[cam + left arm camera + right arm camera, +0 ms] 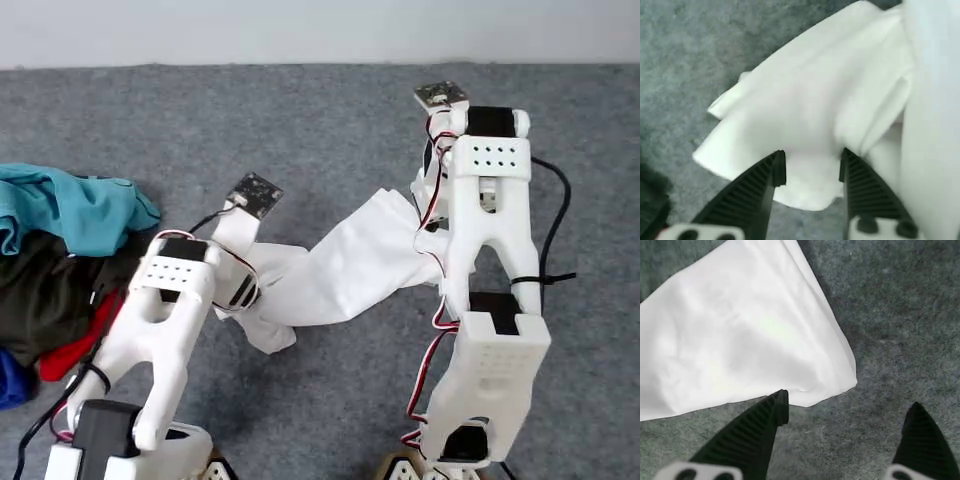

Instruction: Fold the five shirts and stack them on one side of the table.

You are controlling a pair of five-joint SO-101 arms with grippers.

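You look to be on the first fold: the white shirt (350, 265) lies rumpled mid-table, and the pile of other shirts (60, 270) sits at the table's left edge. Your left gripper (812, 167) straddles the hem with its fingers released. The right gripper (849, 407) gapes beside a corner. Next, pinch both points and spread the shirt flat.

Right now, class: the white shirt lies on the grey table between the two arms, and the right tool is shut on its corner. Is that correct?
Not quite. The right tool is open, not shut on the corner. The right wrist view shows its fingers spread apart, and the corner of the white shirt lies loose on the grey table beside one finger. The rest stands: the shirt lies between the two arms.
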